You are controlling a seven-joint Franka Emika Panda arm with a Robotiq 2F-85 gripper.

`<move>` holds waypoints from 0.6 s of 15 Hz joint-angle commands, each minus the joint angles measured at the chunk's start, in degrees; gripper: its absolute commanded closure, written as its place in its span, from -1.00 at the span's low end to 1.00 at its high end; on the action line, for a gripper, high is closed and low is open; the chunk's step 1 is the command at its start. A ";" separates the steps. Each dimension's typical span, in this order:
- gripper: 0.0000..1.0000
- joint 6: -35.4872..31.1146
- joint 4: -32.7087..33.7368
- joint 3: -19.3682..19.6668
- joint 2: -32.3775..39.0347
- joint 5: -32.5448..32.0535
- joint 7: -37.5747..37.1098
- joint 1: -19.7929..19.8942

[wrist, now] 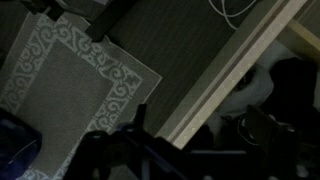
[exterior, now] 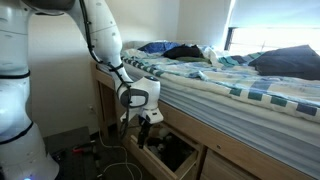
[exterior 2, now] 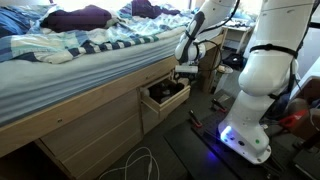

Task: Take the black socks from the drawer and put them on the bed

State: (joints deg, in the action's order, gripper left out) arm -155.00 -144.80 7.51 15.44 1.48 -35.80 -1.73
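Note:
The drawer [exterior: 165,152] is pulled open under the bed [exterior: 240,85]; both also show in the exterior view from the foot side, drawer [exterior 2: 163,96] and bed [exterior 2: 80,60]. Its inside is dark, and a dark mass [exterior: 180,153] lies in it. I cannot tell whether that is the black socks. My gripper [exterior: 148,119] hangs just above the drawer's outer end, fingers down, and appears open and empty [exterior 2: 186,72]. In the dim wrist view the gripper [wrist: 197,116] straddles the pale drawer front [wrist: 215,85]. Dark, unclear shapes [wrist: 285,85] lie inside.
A dark navy garment heap [exterior: 185,50] and dark pillows [exterior: 285,62] lie on the bed. A patterned rug [wrist: 70,80] covers the floor in front of the drawer. Cables [exterior 2: 140,165] trail on the floor. The white robot base [exterior 2: 255,100] stands beside the drawer.

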 commanded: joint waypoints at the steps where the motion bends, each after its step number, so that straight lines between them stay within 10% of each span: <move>1: -1.00 -1.63 2.57 1.37 4.04 0.77 -1.87 -0.75; 9: -1.00 1.47 9.64 -4.50 8.52 8.05 10.03 1.11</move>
State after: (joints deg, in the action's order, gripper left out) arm -155.57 -137.11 5.56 24.07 6.25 -30.93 -1.76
